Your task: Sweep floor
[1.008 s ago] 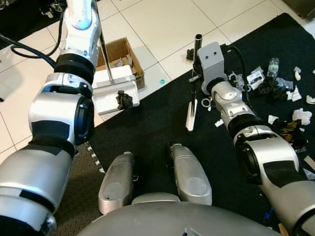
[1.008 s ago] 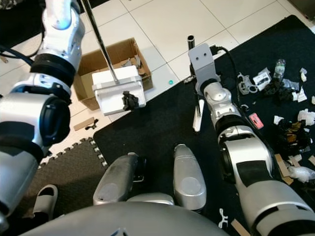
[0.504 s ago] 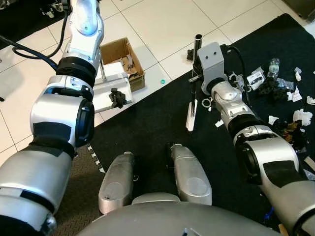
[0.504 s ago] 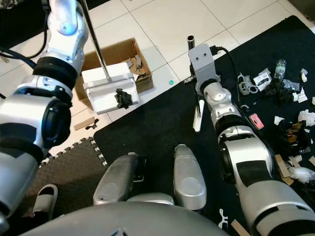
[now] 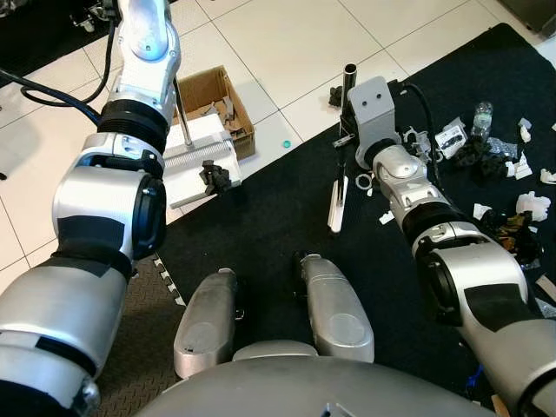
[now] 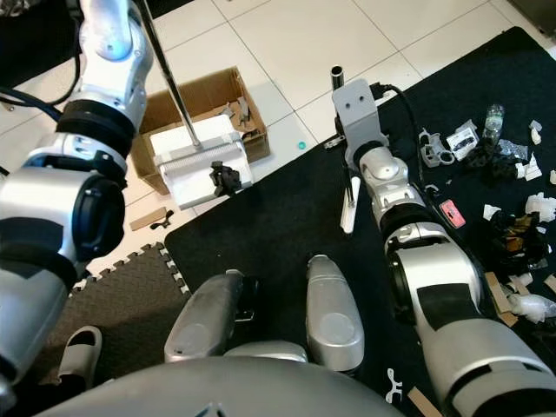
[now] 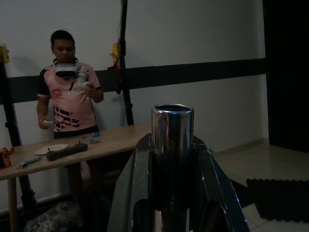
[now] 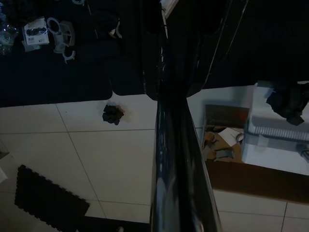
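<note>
Two grippers are at work. Left gripper (image 7: 172, 159) is closed around the metal handle (image 7: 172, 126) of the white dustpan (image 6: 201, 162), which sits at the cardboard box (image 6: 187, 102) with a black clump (image 6: 227, 179) on its lip. Right gripper (image 8: 166, 72) is clamped on the broom pole (image 8: 176, 159); the broom head (image 5: 338, 202) rests on the black mat (image 5: 269, 217), and litter (image 5: 499, 182) lies to its right.

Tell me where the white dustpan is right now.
The white dustpan sits on the robot's left, over the tile beside the cardboard box, a dark clump on its lip.
</note>
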Motion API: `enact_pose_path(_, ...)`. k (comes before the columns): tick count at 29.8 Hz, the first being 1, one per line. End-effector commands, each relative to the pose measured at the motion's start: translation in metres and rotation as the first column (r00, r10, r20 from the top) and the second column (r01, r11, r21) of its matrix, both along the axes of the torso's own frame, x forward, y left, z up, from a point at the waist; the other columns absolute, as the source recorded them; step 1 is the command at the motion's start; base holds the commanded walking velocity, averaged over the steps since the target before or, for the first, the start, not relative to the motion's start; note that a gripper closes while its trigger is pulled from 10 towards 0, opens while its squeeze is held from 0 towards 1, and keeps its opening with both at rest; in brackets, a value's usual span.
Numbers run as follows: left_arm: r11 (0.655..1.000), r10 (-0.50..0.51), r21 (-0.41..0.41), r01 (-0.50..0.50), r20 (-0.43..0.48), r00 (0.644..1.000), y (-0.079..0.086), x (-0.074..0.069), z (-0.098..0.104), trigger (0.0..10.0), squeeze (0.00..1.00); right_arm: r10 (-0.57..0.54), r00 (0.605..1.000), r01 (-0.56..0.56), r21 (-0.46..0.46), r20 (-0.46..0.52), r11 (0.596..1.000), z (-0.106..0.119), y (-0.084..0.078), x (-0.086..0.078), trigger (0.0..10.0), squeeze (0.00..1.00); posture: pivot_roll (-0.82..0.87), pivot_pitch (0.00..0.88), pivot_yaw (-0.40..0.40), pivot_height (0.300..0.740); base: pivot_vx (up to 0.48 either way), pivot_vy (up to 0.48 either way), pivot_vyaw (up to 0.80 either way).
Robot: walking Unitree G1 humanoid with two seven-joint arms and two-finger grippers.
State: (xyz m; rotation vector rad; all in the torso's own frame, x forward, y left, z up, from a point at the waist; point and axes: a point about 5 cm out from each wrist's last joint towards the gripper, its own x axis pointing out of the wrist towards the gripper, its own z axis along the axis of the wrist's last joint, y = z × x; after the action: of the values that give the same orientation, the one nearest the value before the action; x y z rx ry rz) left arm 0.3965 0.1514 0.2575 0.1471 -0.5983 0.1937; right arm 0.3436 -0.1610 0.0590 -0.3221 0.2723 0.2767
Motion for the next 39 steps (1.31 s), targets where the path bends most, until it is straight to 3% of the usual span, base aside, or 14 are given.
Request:
enact_pose_path(1, 1.0, 0.007, 0.004, -0.008, 0.109, 0.994, 0.009, -0.004, 0.024, 10.0, 0.0, 0.014, 1.0, -0.014, -0.021, 0.014, 1.0, 0.001, 0.0, 0.001, 10.0, 0.0, -0.05, 0.07, 0.007, 0.74, 0.0, 0.0, 0.0)
enact_pose_path(11, 1.0, -0.006, 0.028, 0.002, 0.126, 0.992, 0.014, -0.007, 0.028, 10.0, 0.0, 0.007, 1.0, -0.007, -0.02, 0.009, 1.0, -0.001, -0.001, -0.001, 10.0, 0.0, -0.05, 0.077, 0.01, 0.74, 0.0, 0.0, 0.0)
enact_pose_path(21, 0.997, -0.038, -0.067, 0.039, 0.025, 0.999, 0.024, -0.007, 0.01, 10.0, 0.0, 0.002, 1.0, -0.002, -0.014, 0.01, 1.0, -0.002, -0.002, -0.002, 10.0, 0.0, -0.05, 0.081, 0.014, 0.74, 0.0, 0.0, 0.0)
enact_pose_path(27, 0.991, -0.073, -0.107, 0.076, 0.032, 0.997, 0.027, -0.011, 0.016, 10.0, 0.0, 0.004, 1.0, -0.004, -0.005, 0.02, 1.0, 0.001, -0.001, -0.001, 10.0, 0.0, -0.05, 0.082, 0.013, 0.74, 0.0, 0.0, 0.0)
enact_pose_path(34, 0.99, -0.101, -0.092, 0.105, 0.052, 0.994, 0.027, -0.015, 0.024, 10.0, 0.0, 0.003, 1.0, -0.003, 0.003, 0.031, 1.0, 0.004, -0.001, 0.001, 10.0, 0.0, -0.04, 0.083, 0.014, 0.74, 0.0, 0.0, 0.0)
enact_pose_path(37, 0.993, -0.094, -0.073, 0.094, 0.002, 0.996, 0.028, -0.014, 0.015, 10.0, 0.0, 0.0, 1.0, 0.0, 0.001, 0.028, 1.0, 0.003, -0.001, 0.001, 10.0, 0.0, -0.04, 0.083, 0.014, 0.74, 0.0, 0.0, 0.0)
enact_pose_path(39, 0.994, -0.091, -0.071, 0.086, -0.072, 0.993, 0.028, -0.011, -0.001, 10.0, 0.0, -0.006, 1.0, 0.006, 0.001, 0.027, 1.0, 0.002, -0.002, 0.0, 10.0, 0.0, -0.04, 0.083, 0.014, 0.74, 0.0, 0.0, 0.0)
